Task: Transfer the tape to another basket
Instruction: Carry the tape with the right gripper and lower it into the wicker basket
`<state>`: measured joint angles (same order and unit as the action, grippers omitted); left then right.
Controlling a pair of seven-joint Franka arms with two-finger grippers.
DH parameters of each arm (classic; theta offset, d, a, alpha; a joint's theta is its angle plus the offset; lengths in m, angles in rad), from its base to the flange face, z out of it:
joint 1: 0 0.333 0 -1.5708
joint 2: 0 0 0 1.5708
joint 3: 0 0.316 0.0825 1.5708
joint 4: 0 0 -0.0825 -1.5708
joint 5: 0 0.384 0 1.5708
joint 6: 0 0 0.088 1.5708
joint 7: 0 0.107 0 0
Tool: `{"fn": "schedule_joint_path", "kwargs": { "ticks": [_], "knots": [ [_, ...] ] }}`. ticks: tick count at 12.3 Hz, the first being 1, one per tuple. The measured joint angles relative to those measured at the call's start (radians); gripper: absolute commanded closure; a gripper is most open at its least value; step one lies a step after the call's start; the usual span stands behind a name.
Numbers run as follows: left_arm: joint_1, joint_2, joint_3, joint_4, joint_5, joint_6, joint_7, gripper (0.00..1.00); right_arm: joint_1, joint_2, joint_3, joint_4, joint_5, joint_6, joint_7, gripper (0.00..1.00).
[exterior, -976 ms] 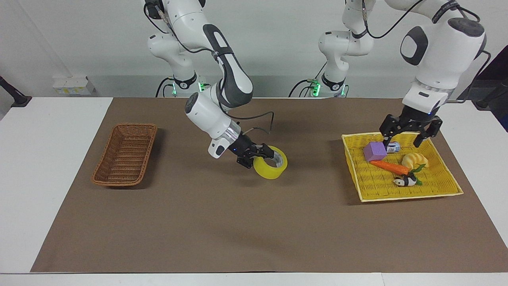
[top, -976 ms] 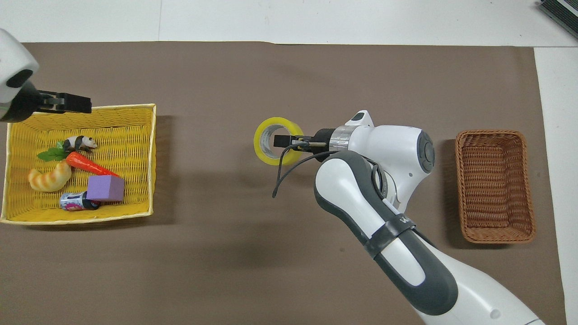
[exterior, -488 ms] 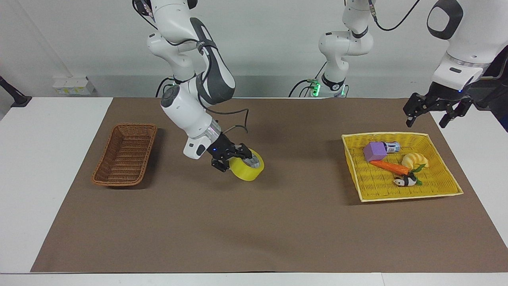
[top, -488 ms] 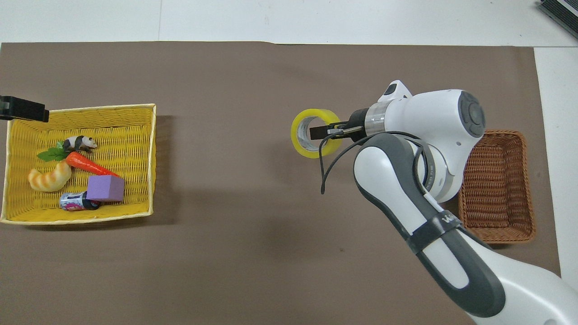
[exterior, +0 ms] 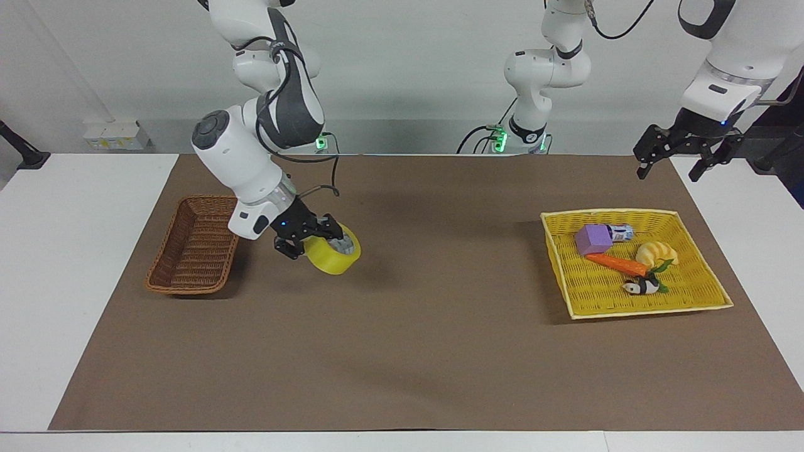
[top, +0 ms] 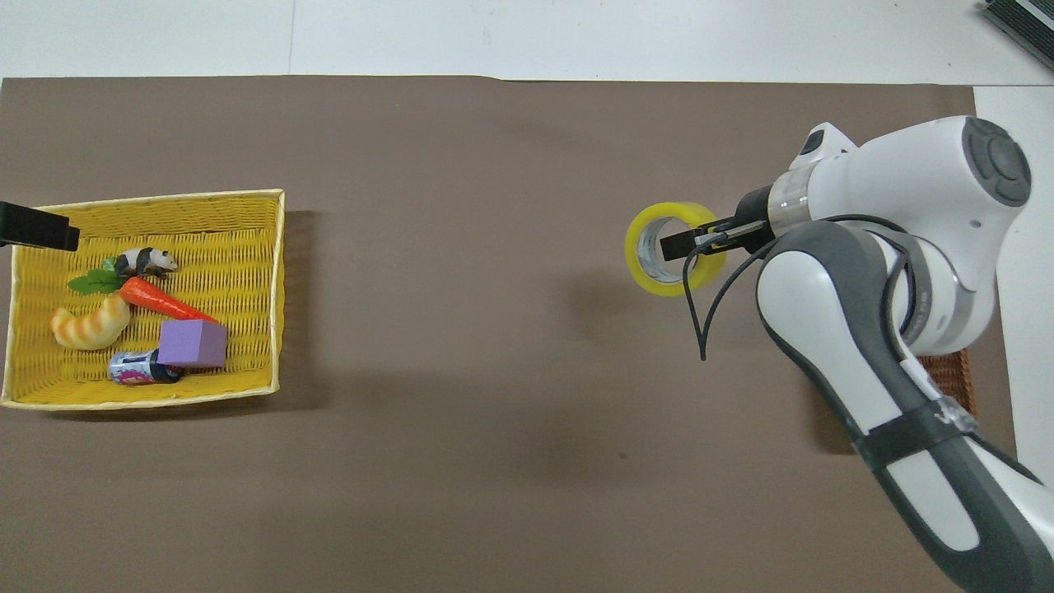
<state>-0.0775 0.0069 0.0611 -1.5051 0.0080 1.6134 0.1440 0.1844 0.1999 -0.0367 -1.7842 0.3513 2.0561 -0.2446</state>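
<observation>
A big white table [exterior: 75, 263] fills the room, and a flat brown mat [exterior: 440, 351] covers most of its top, with bare white strips showing at both ends and along the edge farthest from the robots. A plain pale grey wall [exterior: 408, 69] stands at the robots' end of the table, and a darker grey band runs along its bottom. A small white box [exterior: 116, 135] sits by the wall at the right arm's end, and soft light makes faint shadows on the mat.
</observation>
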Motion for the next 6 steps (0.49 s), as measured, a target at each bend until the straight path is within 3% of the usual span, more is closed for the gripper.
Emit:
{"fn": "schedule_joint_path", "kwargs": {
  "ticks": [6],
  "knots": [
    [0.000, -0.006, -0.001, 0.000, -0.005, -0.007, 0.000, 0.00, -0.175, -0.011, 0.000, 0.008, -0.294, -0.097, -0.020, 1.00]
  ]
}}
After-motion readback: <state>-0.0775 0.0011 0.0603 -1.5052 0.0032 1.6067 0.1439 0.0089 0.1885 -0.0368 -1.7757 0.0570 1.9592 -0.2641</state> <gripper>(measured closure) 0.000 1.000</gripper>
